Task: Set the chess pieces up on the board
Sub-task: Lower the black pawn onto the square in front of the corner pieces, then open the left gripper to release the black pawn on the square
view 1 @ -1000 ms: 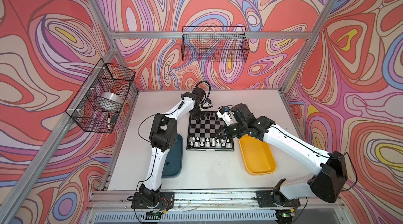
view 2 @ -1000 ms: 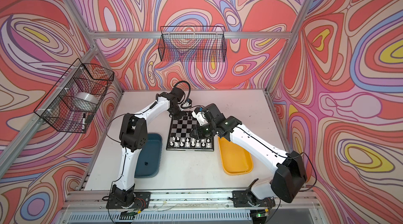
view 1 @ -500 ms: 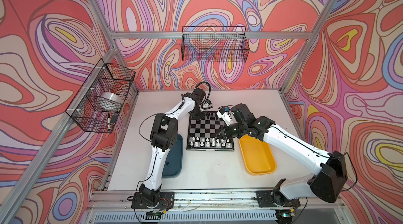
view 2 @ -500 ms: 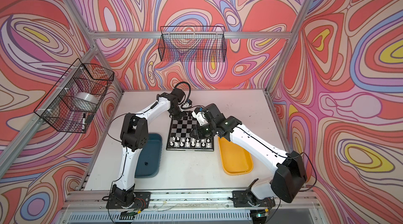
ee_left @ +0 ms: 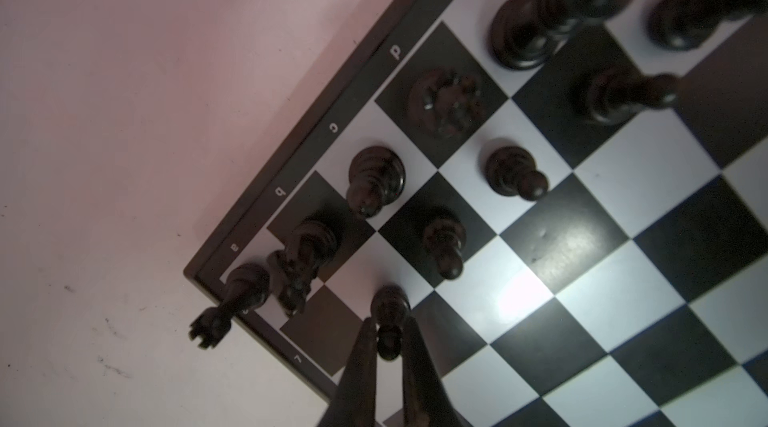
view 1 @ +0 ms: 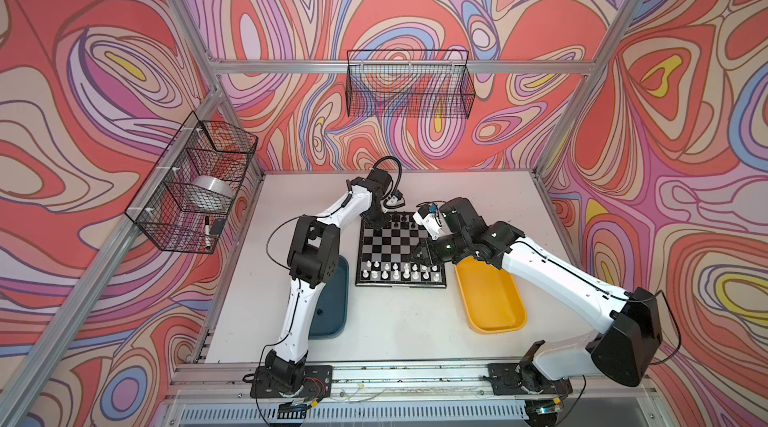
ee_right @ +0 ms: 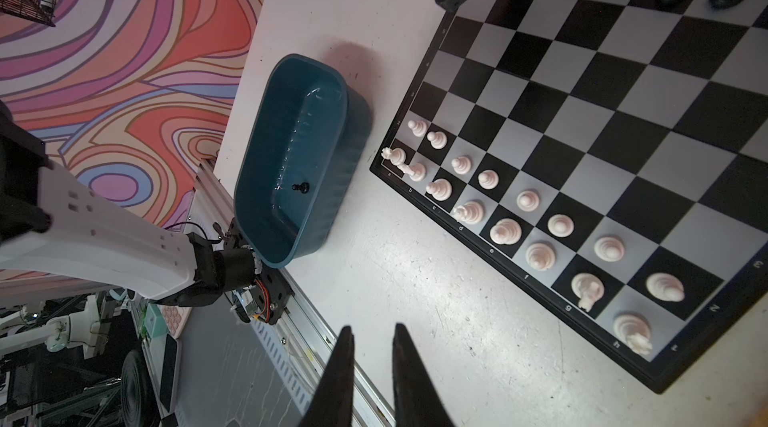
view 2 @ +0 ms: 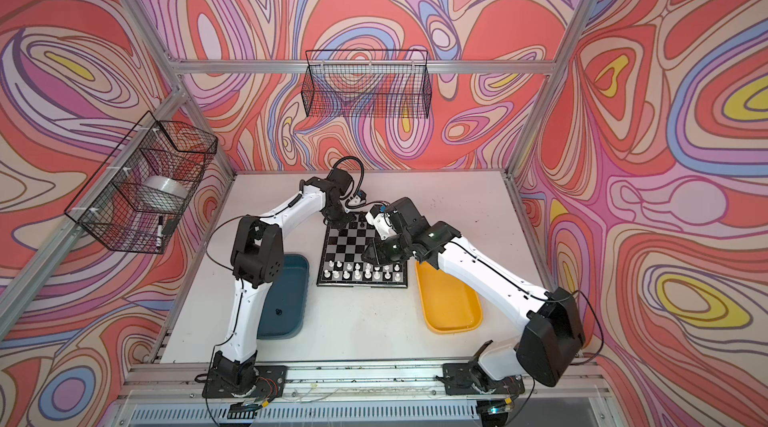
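Observation:
The board (view 1: 388, 244) (view 2: 353, 244) lies mid-table. White chess pieces (view 1: 399, 272) (ee_right: 503, 231) fill its two near rows. Black chess pieces (view 1: 401, 219) stand along the far rows. At the far left corner my left gripper (view 1: 376, 223) (ee_left: 388, 331) is shut on a black pawn (ee_left: 388, 312). That pawn stands on a light square beside the rook (ee_left: 241, 292) and knight (ee_left: 305, 250). My right gripper (view 1: 415, 256) (ee_right: 372, 331) hangs above the board's right side, its fingers a narrow gap apart with nothing between them.
A teal tray (view 1: 334, 312) (ee_right: 291, 155) left of the board holds one black pawn (ee_right: 300, 187). A yellow tray (view 1: 490, 300) sits to the board's right. Wire baskets (view 1: 409, 84) hang on the back and left walls.

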Motion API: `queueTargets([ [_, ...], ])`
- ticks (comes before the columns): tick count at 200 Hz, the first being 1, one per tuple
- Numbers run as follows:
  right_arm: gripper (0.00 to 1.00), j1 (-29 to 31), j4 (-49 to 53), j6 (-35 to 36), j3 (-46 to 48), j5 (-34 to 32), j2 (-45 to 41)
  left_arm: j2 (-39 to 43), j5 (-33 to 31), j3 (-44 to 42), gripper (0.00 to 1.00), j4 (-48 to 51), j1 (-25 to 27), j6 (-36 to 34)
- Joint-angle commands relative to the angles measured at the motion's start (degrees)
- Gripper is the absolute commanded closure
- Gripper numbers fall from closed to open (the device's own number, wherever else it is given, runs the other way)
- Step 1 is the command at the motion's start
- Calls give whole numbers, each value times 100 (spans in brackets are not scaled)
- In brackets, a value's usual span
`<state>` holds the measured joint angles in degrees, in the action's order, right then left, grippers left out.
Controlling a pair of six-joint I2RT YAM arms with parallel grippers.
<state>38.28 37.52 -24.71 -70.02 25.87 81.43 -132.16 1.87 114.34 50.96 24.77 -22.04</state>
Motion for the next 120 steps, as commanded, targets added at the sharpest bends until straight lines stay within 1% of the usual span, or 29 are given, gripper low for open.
queueTargets([
  [1, 82, 4, -17, 19, 49, -63, 6, -126, -13, 151, 84, 16, 36, 25],
  [120, 82, 4, -53, 14, 102, -69, -18, -75, 24, 141, 78, 46, 32, 64],
])
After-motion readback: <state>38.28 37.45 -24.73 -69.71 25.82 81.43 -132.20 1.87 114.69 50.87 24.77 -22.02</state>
